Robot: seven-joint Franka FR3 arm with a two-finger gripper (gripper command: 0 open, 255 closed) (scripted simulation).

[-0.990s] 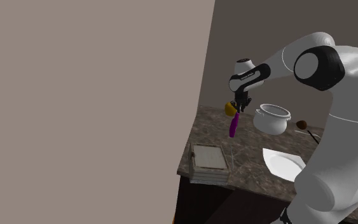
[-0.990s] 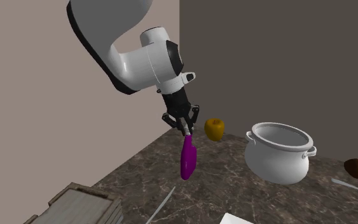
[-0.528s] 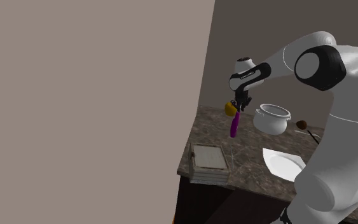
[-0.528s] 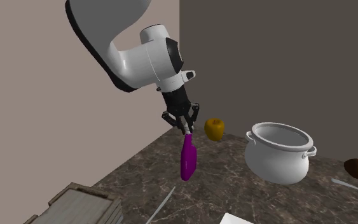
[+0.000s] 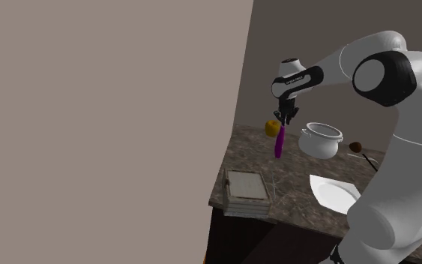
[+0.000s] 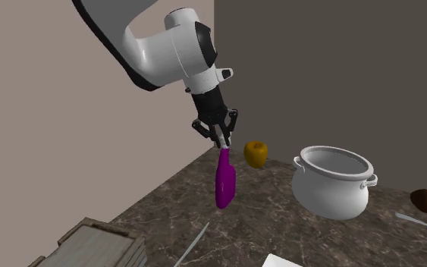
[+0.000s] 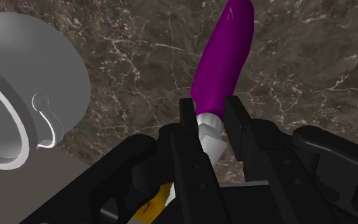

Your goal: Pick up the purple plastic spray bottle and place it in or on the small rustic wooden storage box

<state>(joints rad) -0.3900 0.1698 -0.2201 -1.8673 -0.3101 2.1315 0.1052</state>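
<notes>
In the second exterior view the box (image 6: 102, 241) sits at the near left of the counter (image 6: 280, 220), well apart from the bottle (image 6: 224, 182). The bottle hangs in the air further right, clear of the stone, with a yellow fruit (image 6: 255, 153) near it and the pot (image 6: 334, 182) further right again. The gripper (image 6: 223, 142) has its jaws narrow, clamped on the bottle's white neck, with the purple body dangling below

The step in hand looks like the carry to the box. A neck grip on a long hanging body invites swinging, so a smooth, unhurried sweep left and nearer would serve best. It should hold enough height for the base to clear the box's rim, then lower straight down over the middle and let go only when the base is nearly resting

The wrist view makes the clasp plain: both fingers (image 7: 188, 124) press the white neck. The shoulder view gives the box's whole top and a white plate (image 5: 335, 193) to its right, while the second exterior view gives the gap under the bottle
</notes>
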